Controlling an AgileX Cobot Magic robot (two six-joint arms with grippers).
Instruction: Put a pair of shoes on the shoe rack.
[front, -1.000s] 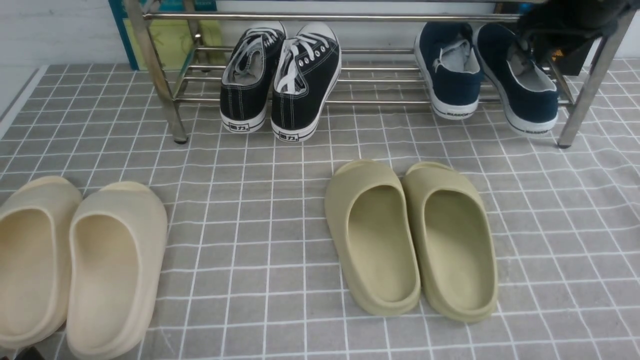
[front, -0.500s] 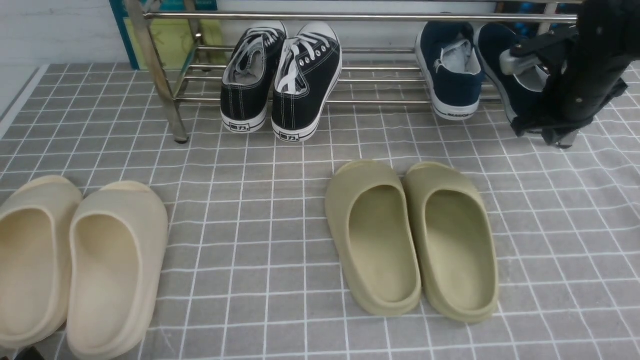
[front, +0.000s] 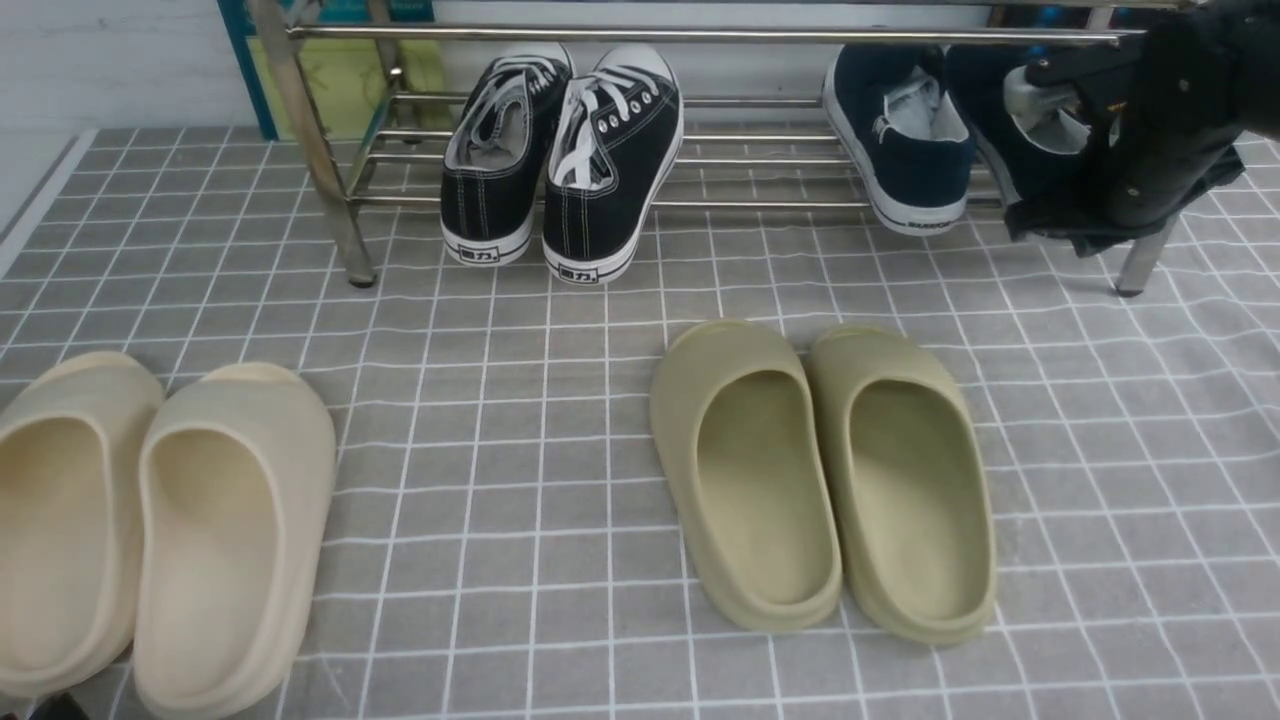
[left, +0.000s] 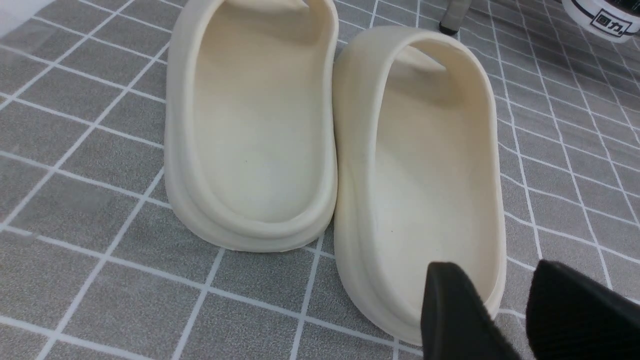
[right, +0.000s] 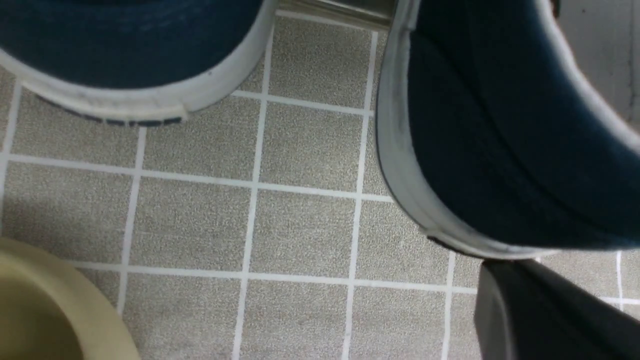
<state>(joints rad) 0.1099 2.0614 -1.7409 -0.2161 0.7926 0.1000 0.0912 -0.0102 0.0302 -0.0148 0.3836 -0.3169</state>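
Note:
The two navy slip-on shoes rest on the lower bars of the silver shoe rack (front: 700, 35) at its right end, heels toward me. The left navy shoe (front: 905, 150) is in full view. My right arm (front: 1150, 130) covers most of the right navy shoe (front: 1045, 110). In the right wrist view my right gripper (right: 510, 272) looks shut and empty, with its tip against the heel sole of the right navy shoe (right: 500, 150); the left navy shoe's heel (right: 125, 45) is beside it. My left gripper (left: 500, 270) is open and empty above the heel of a cream slide (left: 430, 165).
Black lace-up sneakers (front: 560, 150) sit on the rack's left part. Two olive slides (front: 820, 480) lie mid-floor and two cream slides (front: 150, 520) at the front left, on a grey checked cloth (front: 500, 400). The rack's right post (front: 1140, 260) stands by my right arm.
My right arm came down from above the rack to the right navy shoe's heel. Both navy shoes shifted a little farther onto the rack; the left one turned slightly.

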